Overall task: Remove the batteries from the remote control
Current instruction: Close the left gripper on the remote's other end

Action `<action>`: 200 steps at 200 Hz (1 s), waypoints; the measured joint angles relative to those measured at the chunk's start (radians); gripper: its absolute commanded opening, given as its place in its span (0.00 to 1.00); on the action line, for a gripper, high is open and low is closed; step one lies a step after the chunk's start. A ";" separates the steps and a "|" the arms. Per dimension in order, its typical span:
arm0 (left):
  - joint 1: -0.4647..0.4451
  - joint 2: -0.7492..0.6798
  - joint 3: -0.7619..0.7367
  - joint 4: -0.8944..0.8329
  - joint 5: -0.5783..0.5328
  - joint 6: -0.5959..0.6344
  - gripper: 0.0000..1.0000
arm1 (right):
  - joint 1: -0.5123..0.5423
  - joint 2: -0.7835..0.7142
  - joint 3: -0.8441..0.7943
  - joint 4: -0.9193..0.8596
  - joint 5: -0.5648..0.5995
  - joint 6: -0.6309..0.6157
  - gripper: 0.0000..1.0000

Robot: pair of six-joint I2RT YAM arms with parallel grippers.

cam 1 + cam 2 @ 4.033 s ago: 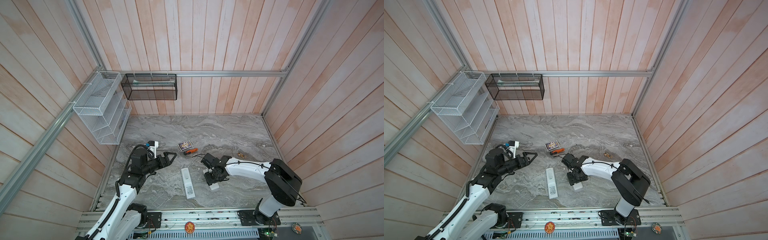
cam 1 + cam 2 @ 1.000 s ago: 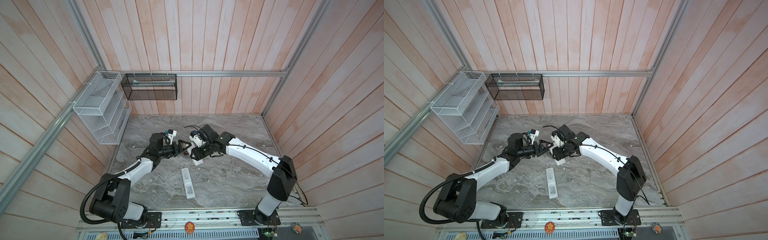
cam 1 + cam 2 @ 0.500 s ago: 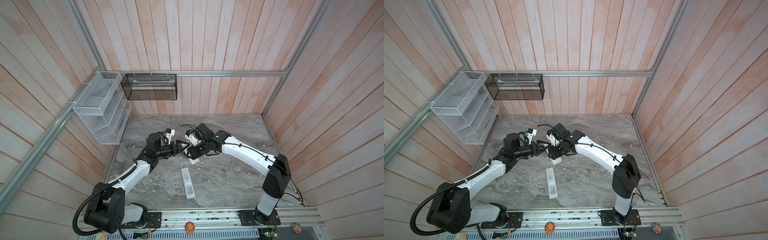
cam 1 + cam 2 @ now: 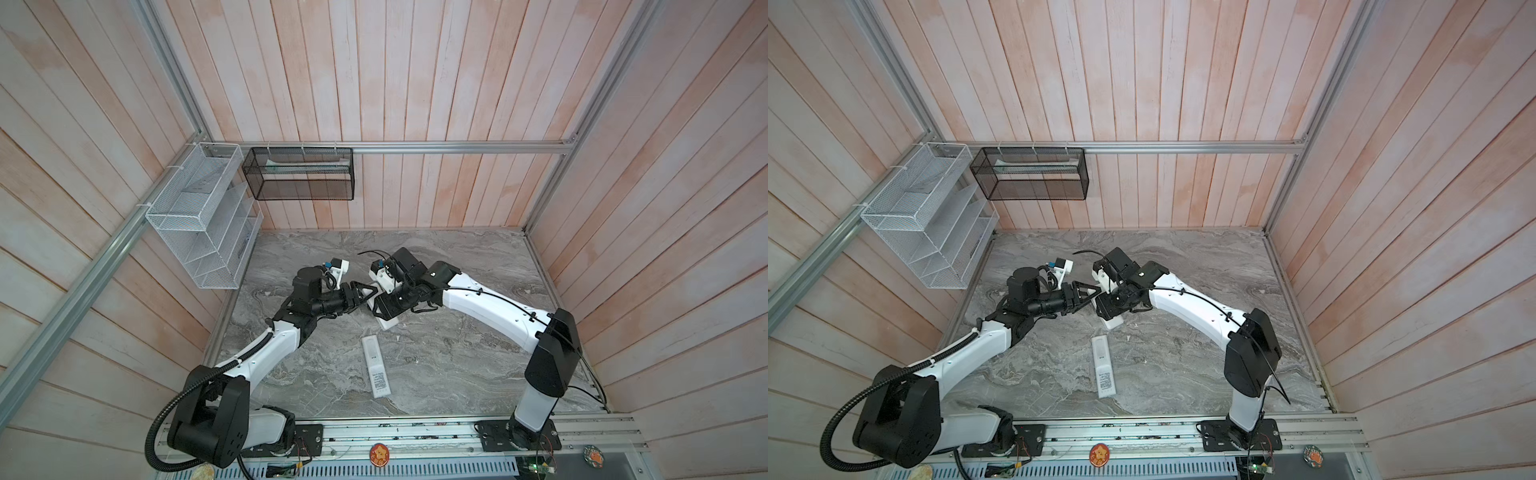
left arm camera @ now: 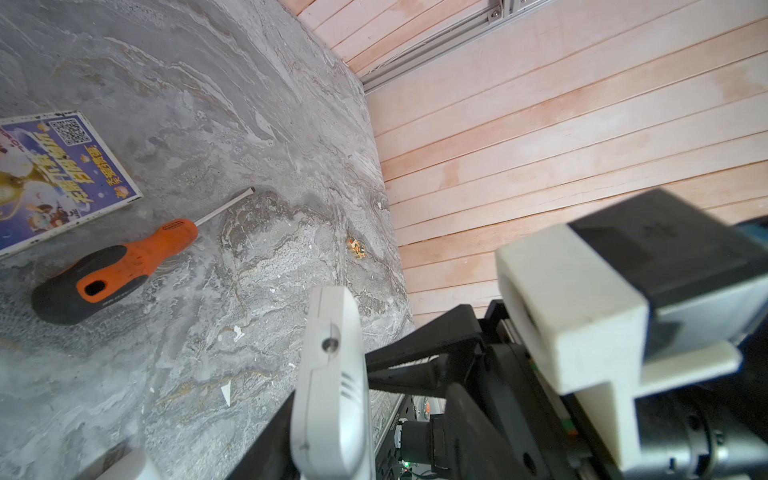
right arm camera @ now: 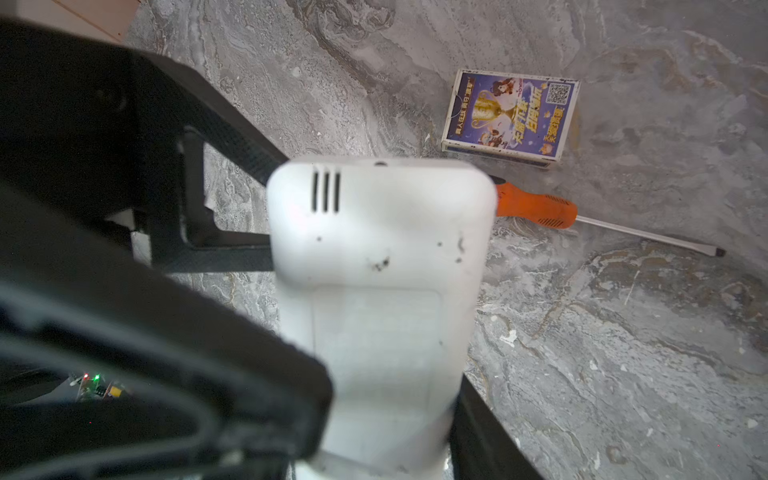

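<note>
Grippers: the right gripper (image 4: 384,308) is clamped on the remote (image 6: 378,257) and holds it off the table (image 4: 457,353). The left gripper (image 4: 366,294) faces it tip to tip, with one finger (image 6: 216,199) against the remote's side near the slotted end. Its other finger is on the remote's other side (we cannot tell whether it grips).
Batteries: hidden from us; we see only the remote's back, blurred, in the right wrist view.
Around: a screwdriver (image 5: 112,276) and a card box (image 5: 54,174) lie just beside each other on the table, below the held remote. A second remote (image 4: 376,368) lies flat nearer the front edge, apart from both grippers.
In the way: in both top views the grippers cover the screwdriver and card box. In the right wrist view the remote covers the butt of the screwdriver's handle.
Containers: a white rack (image 4: 195,216) hangs on the left wall. A black basket (image 4: 299,174) hangs on the back wall with something pale in it, too small for us to name.
Counts: we count two grippers, two remotes, one screwdriver, one card box, two containers.
</note>
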 measured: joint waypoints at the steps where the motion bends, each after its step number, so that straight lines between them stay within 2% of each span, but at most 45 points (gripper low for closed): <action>1: 0.000 0.000 0.000 0.000 0.000 -0.001 0.52 | 0.000 0.000 0.000 0.000 0.000 0.000 0.48; 159: 0.000 0.001 -0.010 -0.011 -0.005 -0.021 0.23 | 0.016 -0.008 -0.001 0.000 0.024 0.001 0.48; 200: 0.000 0.002 -0.018 -0.006 -0.007 -0.023 0.19 | 0.017 -0.008 -0.004 -0.001 0.026 0.002 0.56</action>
